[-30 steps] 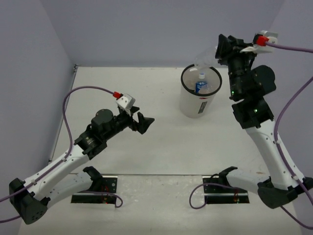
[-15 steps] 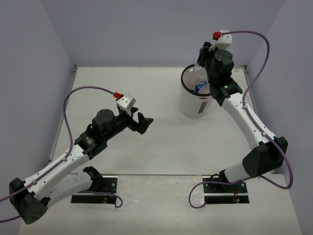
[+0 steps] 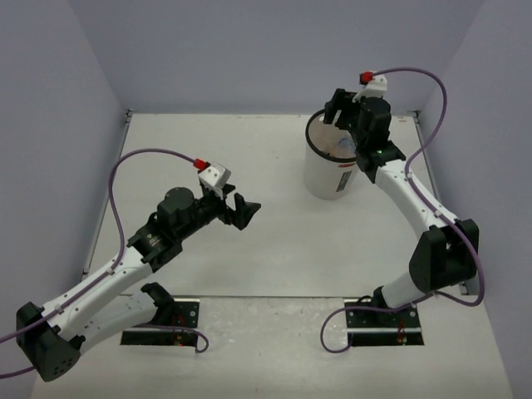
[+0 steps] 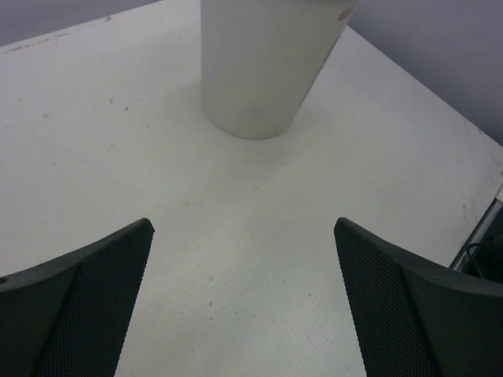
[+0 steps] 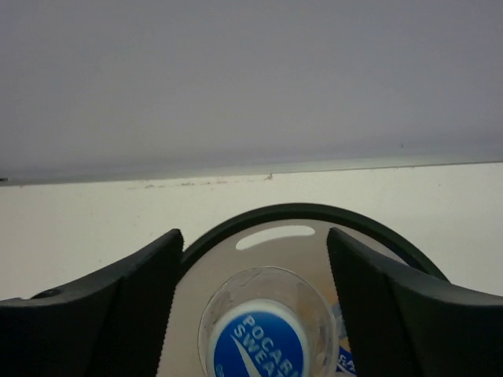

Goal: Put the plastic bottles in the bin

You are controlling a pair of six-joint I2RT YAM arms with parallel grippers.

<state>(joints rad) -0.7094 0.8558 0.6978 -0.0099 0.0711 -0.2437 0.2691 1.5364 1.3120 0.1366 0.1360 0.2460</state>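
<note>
The white bin [image 3: 331, 177] stands at the back right of the table. My right gripper [image 3: 339, 111] hangs over its black rim [image 5: 314, 212], pointing nearly level toward the back wall. In the right wrist view its jaws [image 5: 253, 239] stand apart, and a clear plastic bottle [image 5: 271, 330] with a blue-and-white label lies below them inside the bin, with a gap to the left finger. My left gripper [image 3: 247, 208] hovers open over the middle of the table with nothing between its fingers [image 4: 94, 290]; the bin [image 4: 263, 71] is ahead of it.
Lilac walls close in the table on the left, back and right. The right arm's purple cable [image 3: 416, 79] arcs above the bin. Two black base plates [image 3: 162, 320] sit at the near edge.
My right arm swung left and down over the bin with a clear bottle, then its jaws opened and the bottle went into the bin. The left arm has not moved.
</note>
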